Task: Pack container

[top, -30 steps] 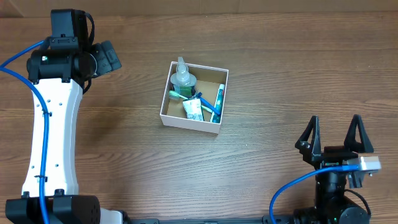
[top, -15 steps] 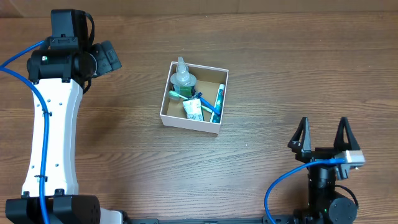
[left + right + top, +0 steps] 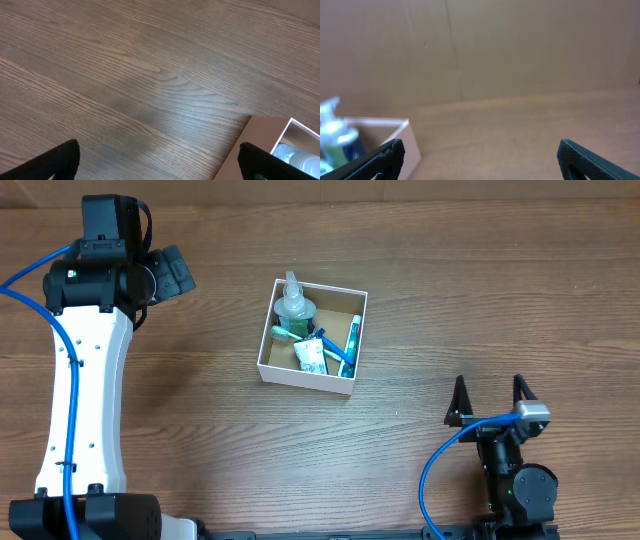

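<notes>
Right claw [image 3: 488, 396] drawn back toward its base, jaws spread, empty, container [image 3: 305, 375] well apart ahead-left, left claw [image 3: 160, 162] also spread

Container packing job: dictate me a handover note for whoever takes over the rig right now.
Left gripper: open, empty, off to the left of the container, not touching it.
Right gripper: open, empty, at the near right, well away from the container.
Container: holds a spray bottle and other toiletries.
Done: items are inside.
Left: no item shows outside it, so packing looks finished; probably just park the arms.
</notes>
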You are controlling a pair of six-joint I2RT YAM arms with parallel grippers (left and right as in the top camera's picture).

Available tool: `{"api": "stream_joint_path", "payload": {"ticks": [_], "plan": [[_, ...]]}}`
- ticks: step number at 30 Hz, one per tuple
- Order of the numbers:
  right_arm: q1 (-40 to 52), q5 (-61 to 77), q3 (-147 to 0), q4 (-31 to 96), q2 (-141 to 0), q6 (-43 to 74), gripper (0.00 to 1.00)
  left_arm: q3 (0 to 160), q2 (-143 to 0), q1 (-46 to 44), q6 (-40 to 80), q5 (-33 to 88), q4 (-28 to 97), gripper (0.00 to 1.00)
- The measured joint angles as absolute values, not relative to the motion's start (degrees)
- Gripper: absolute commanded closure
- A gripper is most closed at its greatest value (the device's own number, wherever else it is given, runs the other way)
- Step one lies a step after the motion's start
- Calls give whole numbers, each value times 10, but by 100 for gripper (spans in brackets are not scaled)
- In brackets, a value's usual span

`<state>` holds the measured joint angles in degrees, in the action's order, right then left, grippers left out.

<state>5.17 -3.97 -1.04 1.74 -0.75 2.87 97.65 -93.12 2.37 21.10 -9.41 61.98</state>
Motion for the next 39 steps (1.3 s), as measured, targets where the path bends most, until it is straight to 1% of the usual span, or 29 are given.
{"api": "stream_joint_path", "payload": {"ticks": [5, 39], "plan": [[52, -28, -10, 49, -7, 23, 0, 976, -931, 24, 211, -94, 620, 0], [52, -19, -10, 50, -7, 17, 0, 976, -931, 24, 211, -94, 620, 0]]}}
